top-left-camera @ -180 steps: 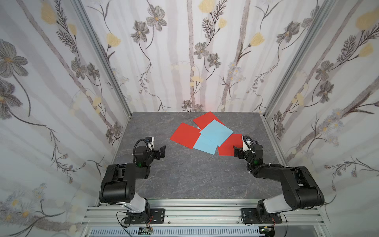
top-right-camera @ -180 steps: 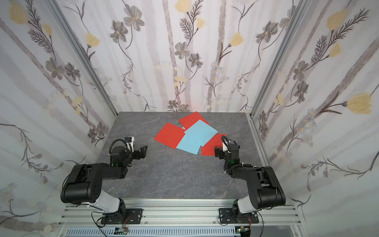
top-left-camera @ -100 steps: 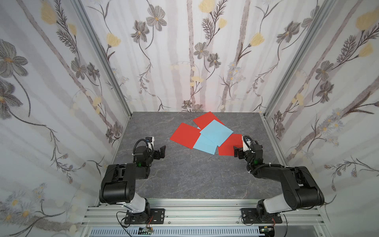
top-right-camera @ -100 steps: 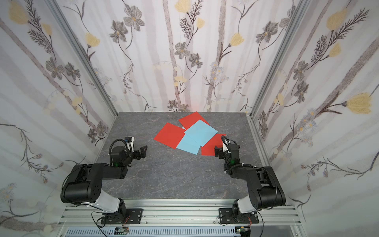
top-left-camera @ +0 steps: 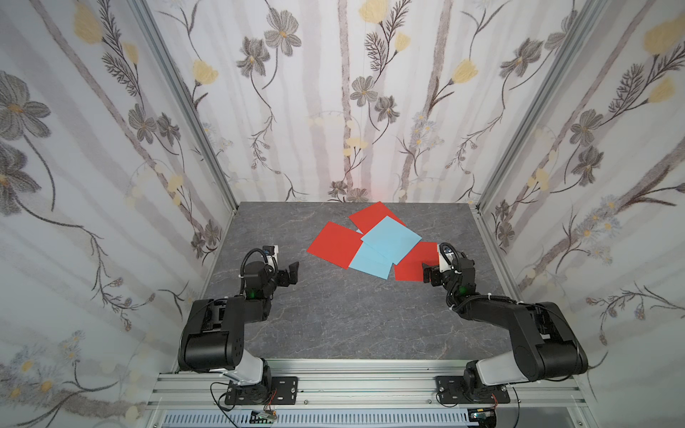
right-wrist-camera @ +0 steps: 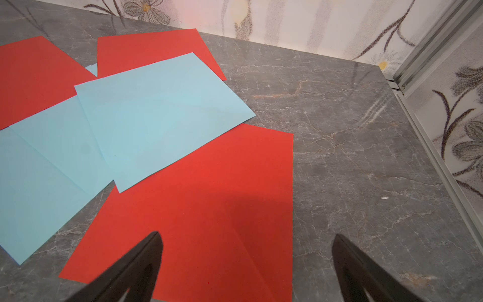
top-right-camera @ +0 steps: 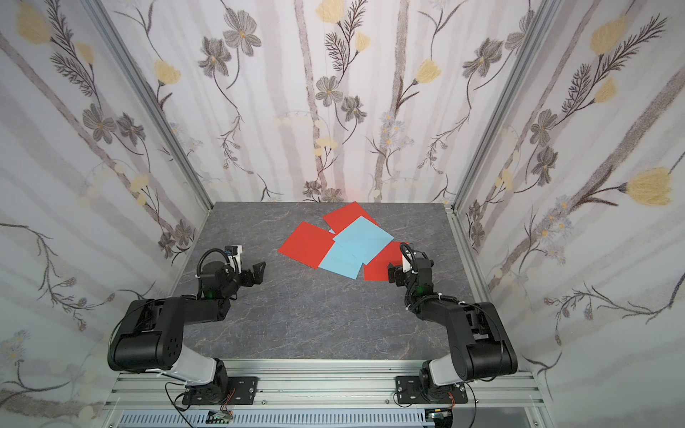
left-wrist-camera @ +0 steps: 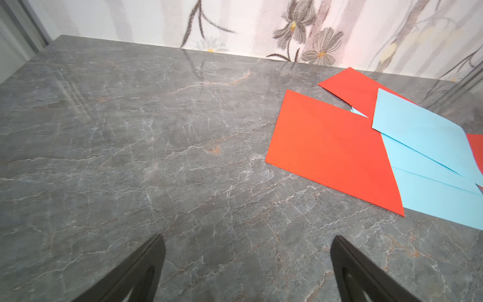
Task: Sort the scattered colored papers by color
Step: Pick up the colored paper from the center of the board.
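Red paper (right-wrist-camera: 209,183) beneath right hand (right-wrist-camera: 247,236), jaws apart

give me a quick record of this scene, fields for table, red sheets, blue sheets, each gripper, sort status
table: grey marbled top
reds: left red paper, back red paper, right red paper
blues: top blue paper over back and right reds; second blue paper, third blue paper fanned out, partly covered
left gripper: open, above bare table, clear of papers
right gripper: open, empty, at right red paper's near edge
sort status: not done, colours overlap in one cluster
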Action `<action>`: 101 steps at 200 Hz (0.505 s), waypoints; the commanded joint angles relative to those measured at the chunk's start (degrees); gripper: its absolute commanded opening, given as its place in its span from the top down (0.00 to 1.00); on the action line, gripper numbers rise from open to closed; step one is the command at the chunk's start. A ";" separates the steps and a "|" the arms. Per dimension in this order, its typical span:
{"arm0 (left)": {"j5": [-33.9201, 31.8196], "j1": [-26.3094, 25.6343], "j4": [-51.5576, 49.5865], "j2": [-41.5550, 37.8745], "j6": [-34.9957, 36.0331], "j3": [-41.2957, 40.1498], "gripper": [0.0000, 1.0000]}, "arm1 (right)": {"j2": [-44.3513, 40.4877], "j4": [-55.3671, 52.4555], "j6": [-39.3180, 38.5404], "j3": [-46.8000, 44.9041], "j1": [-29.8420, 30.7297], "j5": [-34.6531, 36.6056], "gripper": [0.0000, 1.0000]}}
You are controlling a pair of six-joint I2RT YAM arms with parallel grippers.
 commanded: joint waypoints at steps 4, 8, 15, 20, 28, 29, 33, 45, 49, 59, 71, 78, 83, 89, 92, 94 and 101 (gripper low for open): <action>-2.87 -0.38 -33.71 -3.42 -1.99 18.40 0.00 | -2.39 -21.90 0.54 10.32 -0.07 5.13 0.00; -3.37 -0.56 -38.74 -3.20 -2.76 21.78 0.00 | -2.53 -25.16 0.75 11.99 -0.05 5.78 0.00; -4.70 -0.67 -45.53 -2.59 -4.86 26.38 0.00 | -2.81 -31.04 1.20 15.26 0.10 6.41 0.00; -5.40 -0.87 -49.78 -2.23 -6.09 29.42 0.00 | -3.08 -35.05 1.53 17.73 0.04 6.04 0.00; -6.78 -1.07 -54.61 -1.75 -7.58 32.95 0.00 | -3.35 -40.81 2.36 21.64 0.27 5.15 0.00; -7.04 -1.08 -54.94 -1.70 -7.95 33.31 0.00 | -3.36 -41.37 2.68 22.06 0.28 5.11 0.00; -7.63 -1.18 -56.03 -1.69 -9.30 34.18 0.00 | -3.34 -43.19 3.79 23.51 0.49 4.74 0.00; -7.43 -1.18 -56.60 -2.04 -13.84 34.97 0.00 | -3.04 -46.32 6.49 28.26 1.05 1.79 0.00; -6.96 -1.18 -56.44 -2.00 -15.63 34.99 0.00 | -2.75 -46.73 7.40 29.34 1.42 1.16 0.00; -5.18 -1.38 -56.39 -1.59 -20.33 35.30 0.00 | -1.45 -47.64 10.06 32.06 2.42 -0.95 0.00; -4.47 -1.90 -57.07 -0.91 -27.38 36.08 0.02 | 1.08 -48.29 11.52 35.53 3.65 -6.46 0.00; -3.66 -2.39 -56.96 -0.79 -30.90 36.12 0.05 | 3.04 -49.24 11.93 37.73 4.83 -8.08 0.00; -3.62 -2.85 -56.72 -0.93 -33.43 35.95 0.06 | 4.32 -49.93 12.10 39.31 5.65 -8.81 0.00; -3.05 -3.34 -55.80 -1.14 -36.47 35.32 0.07 | 5.70 -50.82 12.57 40.91 6.62 -9.07 0.00; -2.62 -3.63 -55.01 -1.22 -37.89 34.87 0.07 | 6.33 -51.13 12.84 41.67 7.03 -9.15 0.00; -2.20 -3.81 -54.59 -1.28 -39.08 34.56 0.07 | 6.72 -51.21 13.04 42.12 7.35 -9.39 0.00; -0.87 -4.67 -52.63 -1.54 -42.07 33.59 0.07 | 7.88 -51.20 14.14 43.16 7.94 -10.88 0.00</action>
